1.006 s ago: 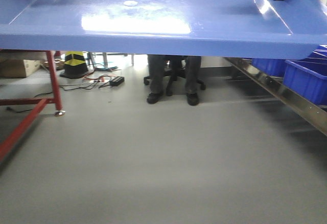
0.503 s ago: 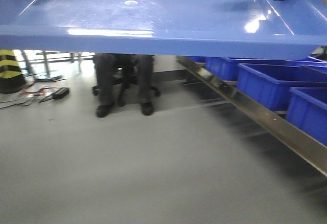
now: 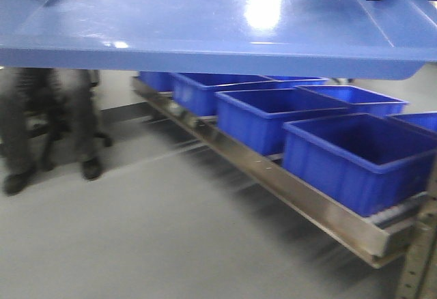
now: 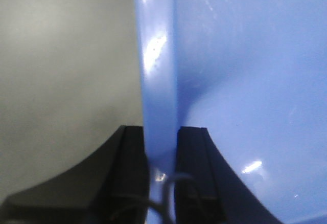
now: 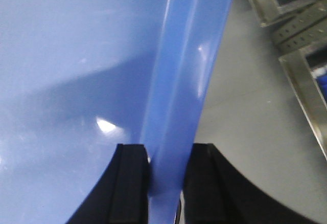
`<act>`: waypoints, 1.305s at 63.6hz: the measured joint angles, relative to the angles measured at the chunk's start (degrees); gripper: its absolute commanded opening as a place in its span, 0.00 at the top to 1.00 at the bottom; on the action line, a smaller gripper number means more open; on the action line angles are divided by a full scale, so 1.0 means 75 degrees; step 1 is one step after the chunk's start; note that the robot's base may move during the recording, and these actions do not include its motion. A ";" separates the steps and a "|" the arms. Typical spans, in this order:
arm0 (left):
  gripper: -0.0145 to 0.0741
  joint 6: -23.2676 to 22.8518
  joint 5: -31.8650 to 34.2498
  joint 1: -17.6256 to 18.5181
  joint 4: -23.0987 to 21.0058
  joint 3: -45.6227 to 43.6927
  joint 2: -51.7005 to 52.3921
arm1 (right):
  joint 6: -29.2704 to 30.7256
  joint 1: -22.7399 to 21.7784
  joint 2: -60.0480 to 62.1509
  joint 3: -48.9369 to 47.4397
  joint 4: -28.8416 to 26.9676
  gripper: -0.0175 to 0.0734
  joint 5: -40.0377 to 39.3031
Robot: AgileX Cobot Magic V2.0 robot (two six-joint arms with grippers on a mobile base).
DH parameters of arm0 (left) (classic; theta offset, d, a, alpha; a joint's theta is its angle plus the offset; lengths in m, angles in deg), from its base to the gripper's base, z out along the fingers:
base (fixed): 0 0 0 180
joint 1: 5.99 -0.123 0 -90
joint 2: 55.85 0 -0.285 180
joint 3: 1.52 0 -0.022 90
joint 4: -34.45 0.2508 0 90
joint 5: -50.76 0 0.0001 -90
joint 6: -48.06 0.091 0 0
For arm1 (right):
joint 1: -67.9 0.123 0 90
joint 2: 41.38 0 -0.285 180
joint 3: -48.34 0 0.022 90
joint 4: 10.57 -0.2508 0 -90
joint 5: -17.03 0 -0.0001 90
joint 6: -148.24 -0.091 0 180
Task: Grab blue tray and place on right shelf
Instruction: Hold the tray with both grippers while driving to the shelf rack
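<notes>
Floor (image 3: 171,237): plain grey. A steel-railed shelf (image 3: 300,200) runs along the right and carries dark blue bins (image 3: 355,159). A seated person's legs (image 3: 41,128) are at left. The tray (image 3: 205,19) is glossy light blue, shallow and flare-rimmed. It is held level in the air beside the shelf. The left gripper (image 4: 161,134) and right gripper (image 5: 168,151) each clamp an opposite rim.

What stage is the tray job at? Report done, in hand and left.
Done: the blue tray is grabbed, the left pincer and right pincer each clamping a rim. In hand: it is held in the air, with the right shelf ahead to the right. Left: setting it on the shelf; the level in view holds blue bins.
</notes>
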 measured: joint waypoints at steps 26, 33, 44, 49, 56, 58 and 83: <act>0.89 0.0000 0.0000 0.0000 -0.0017 0.0000 0.0000 | 0.0000 0.0000 0.0000 0.0000 0.0013 0.75 0.0000; 0.89 0.0000 0.0000 0.0000 -0.0017 0.0000 0.0000 | 0.0000 0.0000 0.0000 0.0000 0.0013 0.75 0.0000; 0.89 0.0000 0.0000 0.0000 -0.0023 0.0000 0.0000 | 0.0000 0.0000 0.0000 0.0000 0.0013 0.75 0.0000; 0.89 0.0000 0.0000 0.0000 -0.0035 0.0000 0.0000 | 0.0000 0.0000 0.0000 0.0000 0.0013 0.75 0.0000; 0.89 0.0000 0.0000 0.0000 -0.0035 0.0000 0.0000 | 0.0000 -0.0013 0.0000 0.0000 0.0013 0.75 0.0000; 0.89 0.0000 0.0000 0.0000 -0.0040 0.0000 0.0000 | 0.0000 -0.0013 0.0000 0.0000 0.0027 0.75 0.0000; 0.89 0.0000 0.0000 0.0000 -0.0052 0.0000 0.0000 | 0.0000 -0.0013 0.0000 0.0000 0.0039 0.75 0.0000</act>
